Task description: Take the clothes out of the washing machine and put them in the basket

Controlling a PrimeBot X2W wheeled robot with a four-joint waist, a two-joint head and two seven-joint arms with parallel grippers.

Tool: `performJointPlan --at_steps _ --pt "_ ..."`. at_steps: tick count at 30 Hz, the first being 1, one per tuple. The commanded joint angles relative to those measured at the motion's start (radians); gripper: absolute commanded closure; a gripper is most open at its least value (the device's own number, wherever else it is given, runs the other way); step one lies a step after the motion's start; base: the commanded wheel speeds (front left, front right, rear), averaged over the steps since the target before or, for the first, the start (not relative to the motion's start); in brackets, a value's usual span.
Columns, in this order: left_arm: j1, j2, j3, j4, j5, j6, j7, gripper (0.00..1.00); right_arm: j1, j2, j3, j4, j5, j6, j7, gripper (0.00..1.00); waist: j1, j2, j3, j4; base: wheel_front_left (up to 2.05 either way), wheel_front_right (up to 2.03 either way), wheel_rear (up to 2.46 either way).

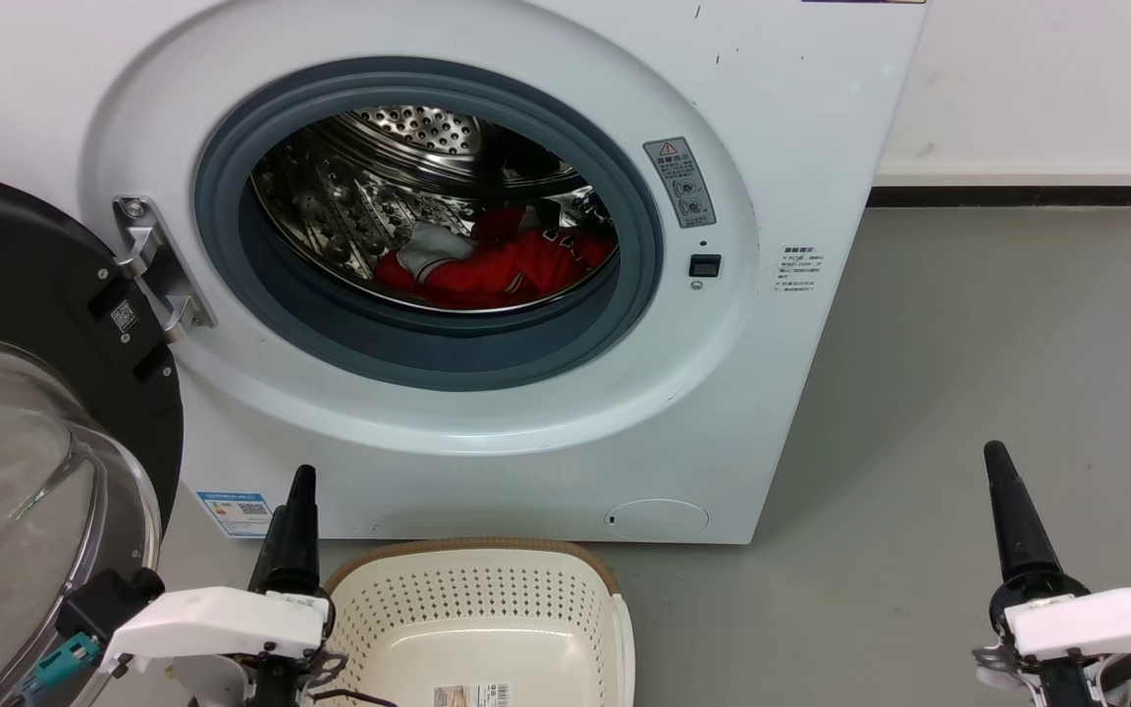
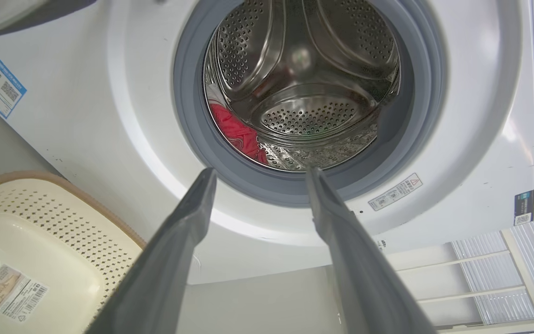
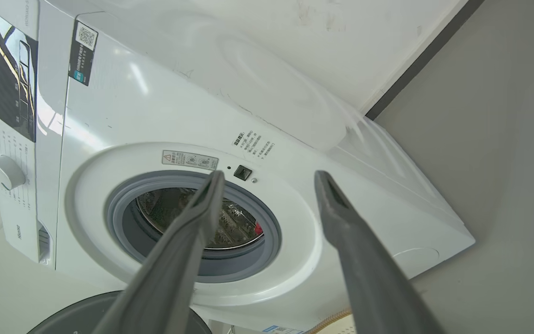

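Unloading not yet begun
Clothes (image 1: 497,265) are seen in the washer (image 1: 801,147); the basket (image 1: 467,599) is empty. Left gripper (image 2: 261,171) and right gripper (image 3: 270,174) are spread wide, nothing held.

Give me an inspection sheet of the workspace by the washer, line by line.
Surface: grey floor.
Job's things: washing machine with its door swung open to the left; red clothes lying in the drum; basket on the floor in front, holding only a label.
Clutter: nothing seen.
Grippers: left gripper open, holding nothing; right gripper open, holding nothing.
Cables: thin dark wire by the left wrist.
Surroundings: white wall with a dark baseboard.
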Motion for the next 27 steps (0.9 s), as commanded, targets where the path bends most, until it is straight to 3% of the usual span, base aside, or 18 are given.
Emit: performJointPlan --at_steps 1,27 --pt "-0.006 0.004 -0.005 -0.024 0.031 0.005 -0.01 0.0 -0.003 -0.005 0.003 -0.027 -0.035 0.0 -0.008 0.0 0.0 0.0 0.0 0.0 0.0 0.0 0.0" --pt "0.019 0.005 -0.073 -0.095 0.418 0.06 -0.097 0.0 0.048 -0.005 0.035 -0.125 -0.464 0.0 -0.096 0.0 0.0 0.0 0.003 0.001 0.0 0.0 0.0"
